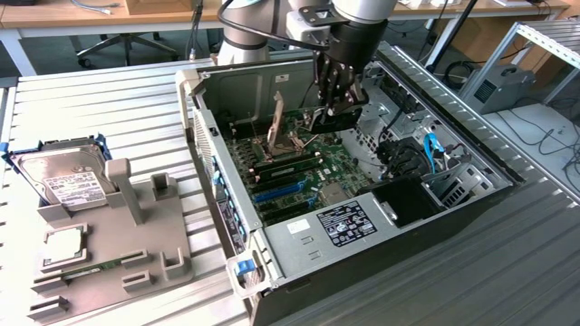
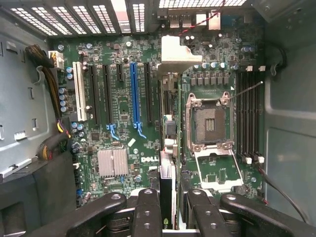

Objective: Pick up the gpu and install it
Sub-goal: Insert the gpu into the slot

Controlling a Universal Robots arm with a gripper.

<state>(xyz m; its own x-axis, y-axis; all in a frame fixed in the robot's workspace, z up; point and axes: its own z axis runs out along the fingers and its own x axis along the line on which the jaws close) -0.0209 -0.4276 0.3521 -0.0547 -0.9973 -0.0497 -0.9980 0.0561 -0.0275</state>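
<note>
Exterior view: we note the worktop (image 1: 109,95), a slatted metal surface, carrying an open computer case (image 1: 453,204) lying on its side so that the motherboard (image 1: 299,170) faces up. We judge this lay gives the arm a straight way down to the slots.

To the exterior view's left of the case sits a grey parts holder (image 1: 118,251). A hard drive (image 1: 59,175) with a white label leans in one of its stands, and a narrow memory stick (image 1: 86,266) lies in a low groove; the upright posts appear meant to present each part edge-up for grasping.

The arm reaches down into the case, the hand (image 1: 331,112) low over the board's upper part. In the wrist view the hand (image 2: 168,212) is partly closed, its fingers (image 2: 148,212) pinching a thin card seen edge-on between them. We take this to be the gpu (image 2: 167,197), held upright by its top edge, with its pale bracket (image 2: 178,53) at the far end toward the case's rear slot openings.

The card hangs over the board between the long blue slot (image 2: 134,91) and the open CPU socket (image 2: 210,121), running parallel to the slots. We cannot tell whether its lower edge touches the board. It looks offset from the blue slot, not seated.
</note>
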